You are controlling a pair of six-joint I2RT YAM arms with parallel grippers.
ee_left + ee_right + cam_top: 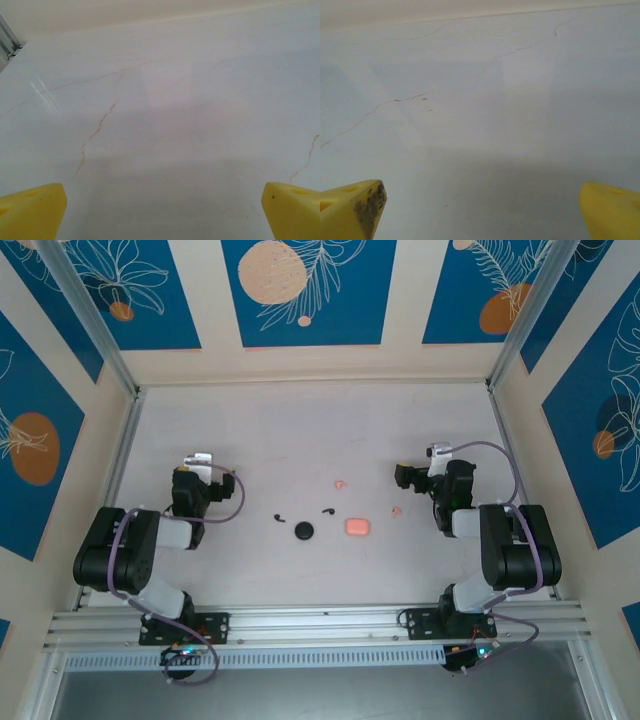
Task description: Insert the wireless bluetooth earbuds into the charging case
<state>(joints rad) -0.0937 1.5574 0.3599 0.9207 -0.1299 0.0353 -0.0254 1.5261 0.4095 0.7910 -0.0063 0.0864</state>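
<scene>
Top external view: a small pink rounded-square piece [357,526] lies on the white, faintly veined desk [300,430], about midway between the two arms, and serves as the landmark. Just to its left, and a touch nearer the arm bases, sits a small black round piece [303,531]; whether either piece is open cannot be told at this size. One tiny black comma-shaped earbud with a thin curved tail [328,511] lies left of the pink piece and slightly farther back, apart from both pieces. A second black comma-shaped earbud [279,517] lies farther left, beyond the black round piece. One tiny pale pink earbud [340,483] rests behind the pink piece, a little to its left. The other pale pink earbud [396,510] lies near its right side, slightly farther back. All four buds lie loose on the desk, none touching the pink piece. The left fingers [200,472] hang well to the left of the pink piece, and the right fingers [420,478] are to its right and farther back, near the right-hand pink bud. Left wrist view: the yellow left fingers [162,210] are spread wide at the bottom corners, released, with nothing but bare desk crossed by thin brownish veins between them. Right wrist view: the yellow right fingers [482,210] are likewise parted wide and released, gripping nothing, over bare veined desk; the fingertip at lower left has a dark, smudged end face.
</scene>
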